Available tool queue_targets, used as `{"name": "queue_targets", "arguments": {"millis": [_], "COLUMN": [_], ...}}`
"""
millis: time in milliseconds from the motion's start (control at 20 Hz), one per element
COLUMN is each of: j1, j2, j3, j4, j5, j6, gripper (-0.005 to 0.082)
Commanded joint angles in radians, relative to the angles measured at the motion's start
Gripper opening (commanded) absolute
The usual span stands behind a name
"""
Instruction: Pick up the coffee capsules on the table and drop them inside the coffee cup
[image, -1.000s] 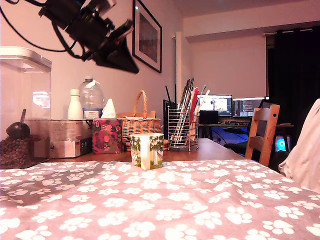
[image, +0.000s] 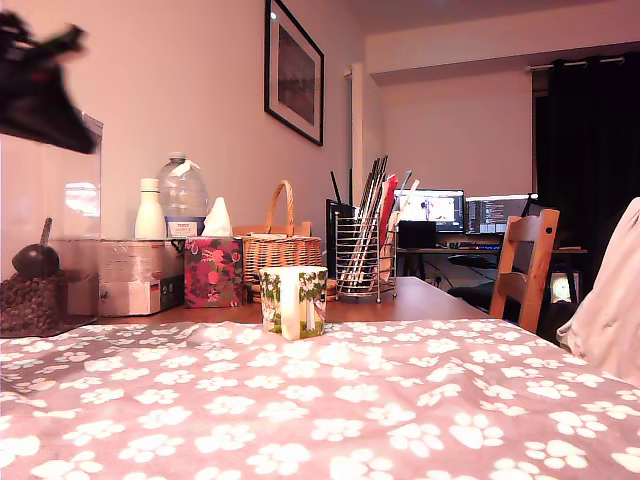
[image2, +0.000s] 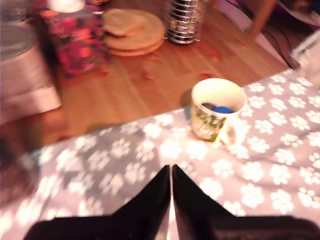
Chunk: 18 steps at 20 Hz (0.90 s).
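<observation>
Coffee cup (image2: 216, 112): a cream-white ceramic mug printed with green trees, its white handle showing in both views. It is standing upright on the grey tablecloth (image: 400, 400) patterned with white paw prints, close to the cloth's far edge where the bare wooden tabletop (image2: 150, 85) is beginning.

Coffee capsules: both are lying inside the mug. The blue capsule (image2: 223, 109) is showing its rounded top. The dark capsule (image2: 207, 106) is sitting just beside it and is largely in shadow, so its markings cannot be read.

Gripper (image2: 171, 172): two black tapered fingers are meeting at their tips with only a hairline between them and nothing clamped. It is hanging above the cloth, apart from the mug. In the exterior view it is appearing as a dark, blurred shape at the upper left.

Behind the mug in the exterior view, from left to right:
- A clear container of coffee beans (image: 35, 300) with a dark scoop
- A white bottle (image: 149, 208) and a clear plastic bottle (image: 183, 195) on cardboard boxes
- A red floral tissue box (image: 213, 272)
- A wicker basket (image: 283, 250) with a hoop handle
- A wire utensil holder (image: 365, 262) full of long utensils

A framed picture (image: 294, 70) is hanging on the wall. A wooden chair (image: 525, 260) and lit monitors (image: 430, 210) are standing farther back.
</observation>
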Motion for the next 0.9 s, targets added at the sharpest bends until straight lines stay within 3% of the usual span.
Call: {"name": "queue_targets", "arguments": {"millis": [0, 150, 450, 500, 650, 850], "j1": [0.023, 0.067, 0.101, 0.101, 0.101, 0.101], "j2": [-0.046, -0.145, -0.420, -0.469, -0.604, -0.761], "j3": [-0.065, -0.158, -0.372, -0.399, -0.470, -0.538], "j4": [0.014, 0.021, 0.064, 0.060, 0.048, -0.011], "j5": [-0.002, -0.002, -0.014, -0.025, -0.052, -0.090], "j6": [-0.012, -0.018, -0.101, -0.101, -0.165, -0.172], "gripper": [-0.0019, -0.0019, -0.0019, -0.0019, -0.0019, -0.0019]}}
